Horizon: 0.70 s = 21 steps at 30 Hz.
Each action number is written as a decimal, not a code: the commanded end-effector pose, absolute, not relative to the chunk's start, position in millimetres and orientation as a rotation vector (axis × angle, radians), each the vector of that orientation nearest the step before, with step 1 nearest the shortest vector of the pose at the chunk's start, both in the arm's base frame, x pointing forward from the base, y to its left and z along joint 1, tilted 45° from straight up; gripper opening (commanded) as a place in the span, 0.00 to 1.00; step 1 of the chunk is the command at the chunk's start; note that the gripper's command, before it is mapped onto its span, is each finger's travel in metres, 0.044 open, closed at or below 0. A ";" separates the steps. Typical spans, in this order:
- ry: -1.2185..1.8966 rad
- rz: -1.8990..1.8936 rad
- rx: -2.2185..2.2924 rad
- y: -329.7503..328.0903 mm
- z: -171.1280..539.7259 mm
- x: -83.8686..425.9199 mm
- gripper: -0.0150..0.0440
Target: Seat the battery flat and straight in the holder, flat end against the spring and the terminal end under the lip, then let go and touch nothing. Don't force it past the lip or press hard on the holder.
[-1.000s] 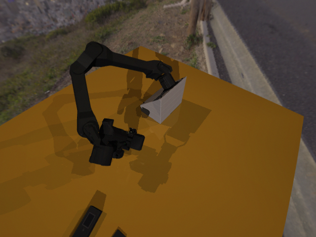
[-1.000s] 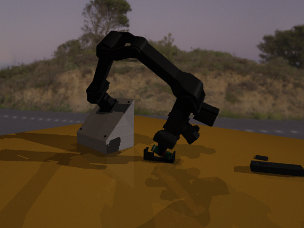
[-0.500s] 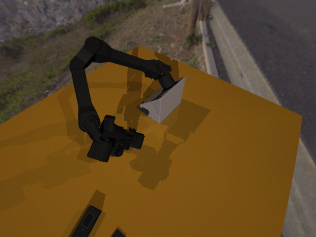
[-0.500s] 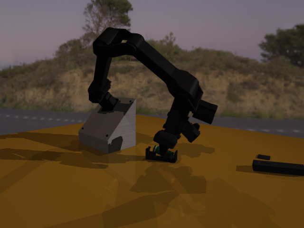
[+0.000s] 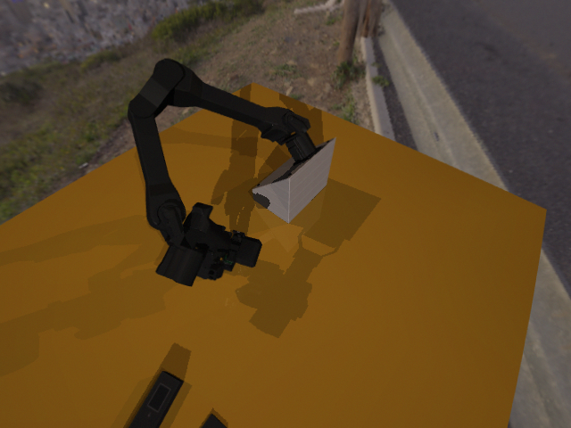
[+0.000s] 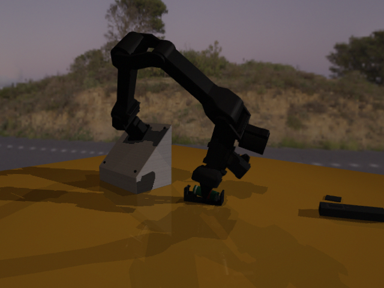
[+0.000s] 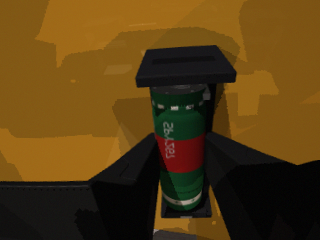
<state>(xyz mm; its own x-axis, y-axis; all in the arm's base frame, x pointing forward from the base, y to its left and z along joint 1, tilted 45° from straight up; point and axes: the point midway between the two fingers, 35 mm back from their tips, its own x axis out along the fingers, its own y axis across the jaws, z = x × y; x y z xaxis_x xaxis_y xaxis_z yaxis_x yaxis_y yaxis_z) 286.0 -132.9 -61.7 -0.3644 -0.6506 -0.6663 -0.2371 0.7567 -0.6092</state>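
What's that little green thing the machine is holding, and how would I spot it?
Start at the grey wedge-shaped block on the orange table, then follow the black arm down to its gripper. Between its fingers, lying in a small black holder, is the battery: the only green thing there, with a red band.

The battery [image 7: 180,154] has a smooth, slightly glossy green wrap with a red band and pale printing. Its holder [image 7: 186,67] looks like matt black plastic, as do the gripper [image 7: 180,180] fingers. At one o'clock from them, the grey block [image 6: 138,158] looks like brushed metal, faintly lined. The table [image 6: 279,248] is smooth amber with a soft sheen.
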 end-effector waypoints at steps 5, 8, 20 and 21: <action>1.899 -0.489 -0.667 -133.0 -65.1 287.5 0.39; 1.888 -0.482 -0.669 -133.3 -64.9 287.0 0.39; 1.843 -0.454 -0.681 -135.2 -64.0 284.6 0.39; 1.839 -0.451 -0.682 -135.4 -63.9 284.4 0.39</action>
